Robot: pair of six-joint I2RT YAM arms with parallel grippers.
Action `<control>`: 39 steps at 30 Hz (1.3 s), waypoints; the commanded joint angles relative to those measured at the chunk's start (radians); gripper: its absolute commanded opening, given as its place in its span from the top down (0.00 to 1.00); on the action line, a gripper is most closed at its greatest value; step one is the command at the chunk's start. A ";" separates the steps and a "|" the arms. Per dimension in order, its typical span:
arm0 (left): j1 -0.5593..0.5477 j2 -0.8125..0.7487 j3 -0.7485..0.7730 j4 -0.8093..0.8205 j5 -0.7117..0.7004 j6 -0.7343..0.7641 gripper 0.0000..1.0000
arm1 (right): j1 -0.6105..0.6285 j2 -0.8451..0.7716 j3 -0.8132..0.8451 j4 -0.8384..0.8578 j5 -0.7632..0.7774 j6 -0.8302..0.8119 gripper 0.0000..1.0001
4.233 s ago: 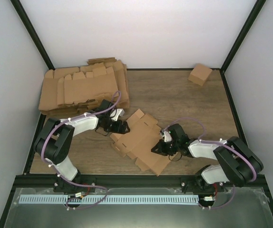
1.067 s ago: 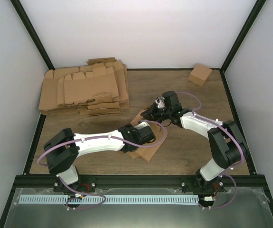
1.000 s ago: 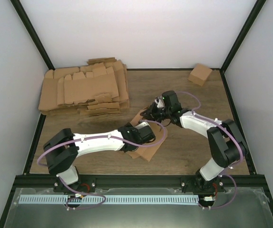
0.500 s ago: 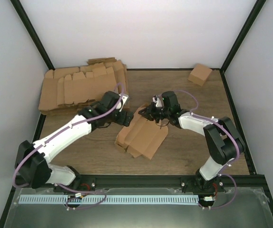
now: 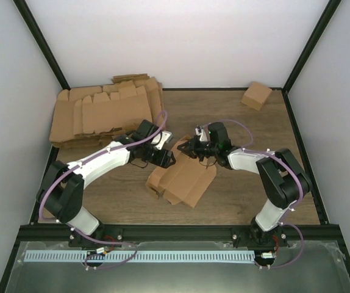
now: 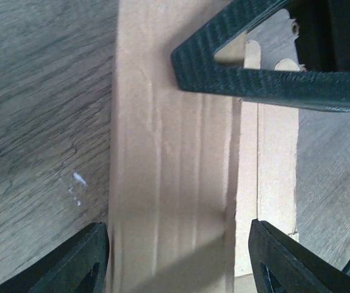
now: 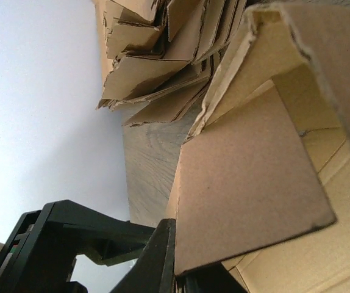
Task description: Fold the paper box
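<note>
Top external view showed the paper box [image 5: 184,177] lying partly folded on the bench [image 5: 242,128], just off the near right corner of the pile of cardboard blanks [image 5: 105,113]. The right gripper [image 5: 186,148] was closed, pinching a flap at the box end nearer the pile. The left gripper [image 5: 167,157], on the box's pile side, had its jaws spread over a panel, clamping nothing.

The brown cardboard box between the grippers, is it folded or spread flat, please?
Partly folded: the brown cardboard box has raised panels, and the right wrist view shows a hollow, open end.
</note>
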 commanded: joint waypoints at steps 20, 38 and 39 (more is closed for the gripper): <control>-0.062 0.077 0.088 -0.086 -0.080 0.065 0.42 | 0.012 0.023 -0.051 0.044 0.022 -0.054 0.93; -0.141 0.102 0.119 -0.130 -0.258 0.074 0.43 | -0.008 -0.121 -0.056 -0.148 0.147 -0.219 0.67; -0.143 0.104 0.121 -0.131 -0.262 0.075 0.43 | -0.013 -0.130 -0.058 -0.160 0.152 -0.226 0.67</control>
